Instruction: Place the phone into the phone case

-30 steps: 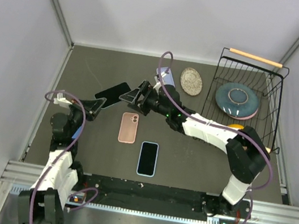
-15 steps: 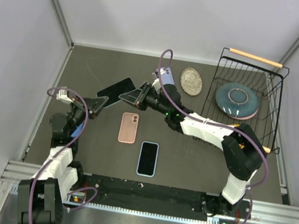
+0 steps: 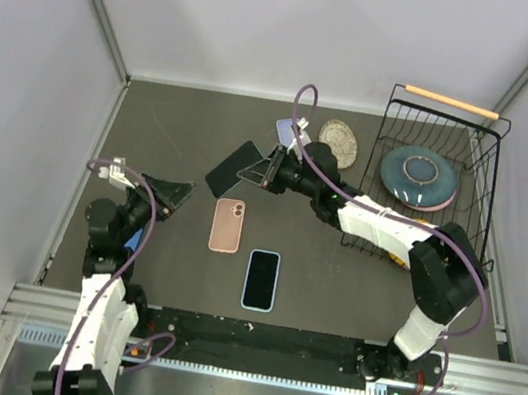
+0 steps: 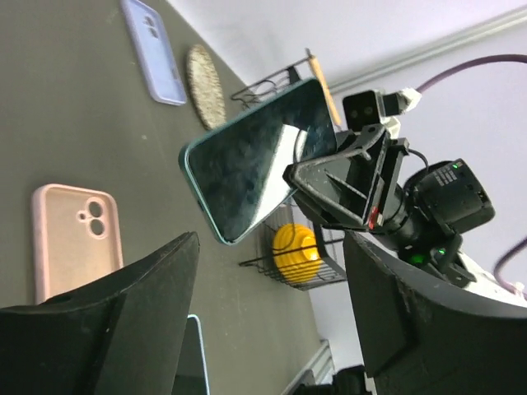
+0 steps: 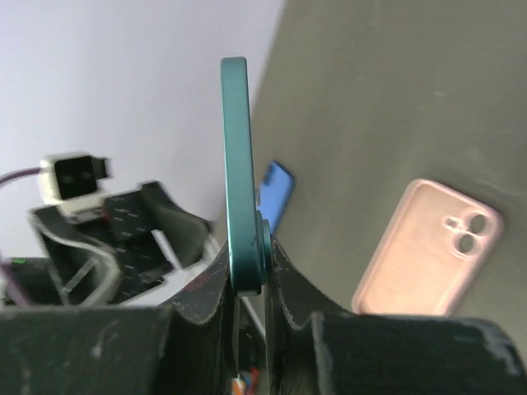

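Note:
A dark teal phone (image 3: 236, 169) hangs in the air above the table, my right gripper (image 3: 266, 171) shut on its right end. The right wrist view shows the phone (image 5: 239, 164) edge-on, pinched between the fingers of the right gripper (image 5: 251, 276). My left gripper (image 3: 179, 194) stands open to the phone's left, apart from it, with nothing between its fingers (image 4: 107, 321). In the left wrist view the phone (image 4: 251, 160) shows its dark screen. A pink phone case (image 3: 227, 225) lies flat, open side up, just below the phone.
A second phone (image 3: 260, 279) with a pale blue rim lies near the front. A lavender case (image 3: 289, 130) and a woven coaster (image 3: 338, 142) lie at the back. A blue case (image 3: 135, 236) lies beside the left arm. A wire rack (image 3: 479, 208) with a blue plate (image 3: 417, 177) stands right.
The phone passed from my left gripper to my right. The right gripper shut on it and carried it rightward; the left gripper opened and barely moved.

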{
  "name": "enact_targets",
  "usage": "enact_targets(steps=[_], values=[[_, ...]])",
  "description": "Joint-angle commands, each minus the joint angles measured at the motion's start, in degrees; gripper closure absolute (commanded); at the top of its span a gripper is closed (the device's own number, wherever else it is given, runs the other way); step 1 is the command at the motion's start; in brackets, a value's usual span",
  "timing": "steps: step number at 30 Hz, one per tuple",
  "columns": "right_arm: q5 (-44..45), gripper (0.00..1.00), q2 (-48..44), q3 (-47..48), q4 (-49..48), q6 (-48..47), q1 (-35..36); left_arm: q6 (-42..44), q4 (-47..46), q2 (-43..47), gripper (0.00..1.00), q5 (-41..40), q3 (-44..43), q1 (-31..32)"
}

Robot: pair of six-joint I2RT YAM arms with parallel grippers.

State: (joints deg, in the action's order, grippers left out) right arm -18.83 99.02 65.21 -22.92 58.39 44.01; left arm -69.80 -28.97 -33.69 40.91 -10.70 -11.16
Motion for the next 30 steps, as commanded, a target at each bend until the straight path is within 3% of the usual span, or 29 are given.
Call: enact_targets(steps=[1, 4, 9, 13, 20, 30], values=[[-6.4, 1.0, -4.0, 6.9, 19.9, -14.9, -3.0, 19.6, 31.7, 2.8, 0.25, -9.1, -9.7, 0.1], [-11.5, 1.0, -2.9, 10.4, 31.1, -21.0, -4.8, 23.2, 42.2, -2.4, 0.32, -15.4, -13.9, 0.1], [-21.7, 1.0, -0.6, 10.8, 34.6, -24.2, -7.8, 23.4, 38.7, -13.7, 0.54, -12.3, -15.1, 0.0], [-25.5, 1.0, 4.9, 16.2, 42.1, -28.8, -7.9, 24.8, 37.9, -27.0, 0.61, -5.9, -18.8, 0.1], [-26.3, 1.0, 14.2, 25.8, 49.6, -29.8, -7.8, 27.3, 37.2, -38.0, 0.67, -5.1, -23.1, 0.1], [-30.9, 1.0, 23.8, 31.5, 53.5, -26.6, -7.8, 26.6, 34.1, -47.9, 0.76, -6.9, -22.8, 2.7]])
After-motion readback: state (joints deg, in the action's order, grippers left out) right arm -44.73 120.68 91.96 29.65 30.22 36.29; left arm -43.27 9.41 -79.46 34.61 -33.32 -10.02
